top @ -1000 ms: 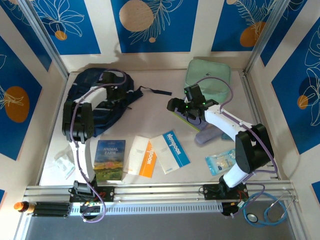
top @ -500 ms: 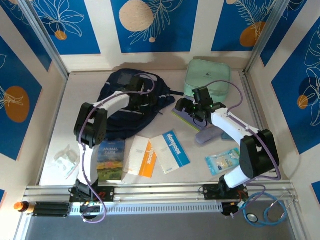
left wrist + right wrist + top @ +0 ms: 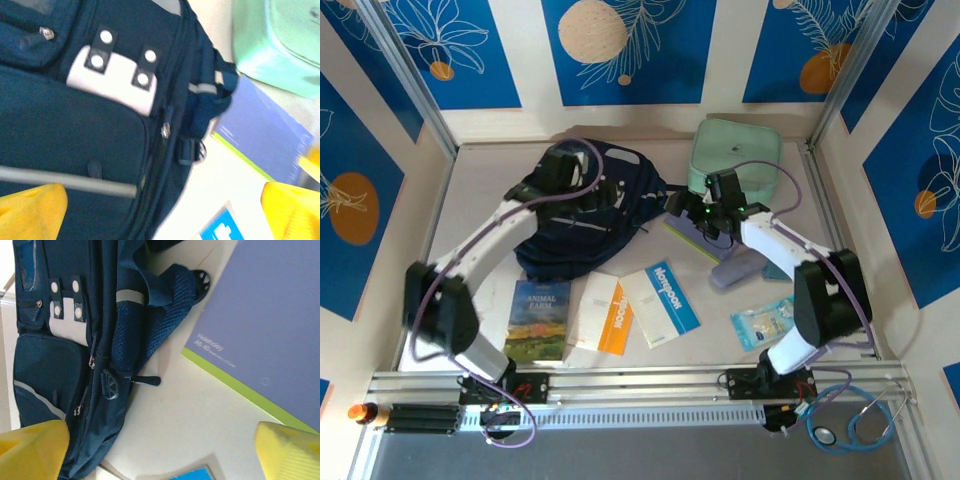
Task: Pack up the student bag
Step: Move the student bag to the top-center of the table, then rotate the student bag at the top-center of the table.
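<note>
Pale table (image 3: 640,250), blue walls (image 3: 625,50) with leaf drawings all round. Student bag (image 3: 585,235) lying flat at 11 o'clock, inside hidden. Mint-green case (image 3: 735,150) at 1 o'clock, closed. Purple folder (image 3: 692,240) just beside the bag, at its 3 o'clock. Animal Farm book (image 3: 540,318), orange booklet (image 3: 605,312) and blue booklet (image 3: 662,302) at 6 o'clock. Left gripper (image 3: 165,210) above the bag, fingers wide apart, holding nothing. Right gripper (image 3: 160,450) above the left end of the folder, fingers wide apart too, empty.

Pale table (image 3: 650,245): student bag (image 3: 582,240), paperback (image 3: 539,320), perhaps wipes packet (image 3: 763,322)
</note>
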`<action>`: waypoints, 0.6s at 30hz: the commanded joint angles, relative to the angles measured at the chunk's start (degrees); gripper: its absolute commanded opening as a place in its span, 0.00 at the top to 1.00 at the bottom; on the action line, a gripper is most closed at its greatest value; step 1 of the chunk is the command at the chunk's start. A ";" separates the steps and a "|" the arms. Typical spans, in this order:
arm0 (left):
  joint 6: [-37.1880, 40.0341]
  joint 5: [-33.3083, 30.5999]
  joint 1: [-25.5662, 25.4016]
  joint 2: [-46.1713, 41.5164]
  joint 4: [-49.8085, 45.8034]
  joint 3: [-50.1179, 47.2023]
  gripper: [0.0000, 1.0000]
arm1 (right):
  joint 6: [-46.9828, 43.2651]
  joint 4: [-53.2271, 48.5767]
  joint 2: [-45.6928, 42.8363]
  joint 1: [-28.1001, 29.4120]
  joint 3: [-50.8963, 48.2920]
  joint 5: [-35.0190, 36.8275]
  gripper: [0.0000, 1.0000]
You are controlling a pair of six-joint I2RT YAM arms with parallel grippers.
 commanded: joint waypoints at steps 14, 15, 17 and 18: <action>-14.26 10.09 -2.60 -14.43 6.68 -25.37 0.00 | 6.61 -10.33 25.59 6.14 28.21 4.15 0.52; -14.52 9.51 -2.68 -14.39 6.76 -25.72 0.00 | 7.19 -11.40 26.56 6.06 29.13 4.61 0.52; -15.10 8.90 -2.69 -14.33 7.20 -26.46 0.00 | 7.60 -11.42 27.82 5.88 29.62 4.73 0.52; -15.72 8.87 -2.69 -14.23 7.93 -27.06 0.00 | 7.47 -11.28 28.50 5.87 30.01 4.42 0.55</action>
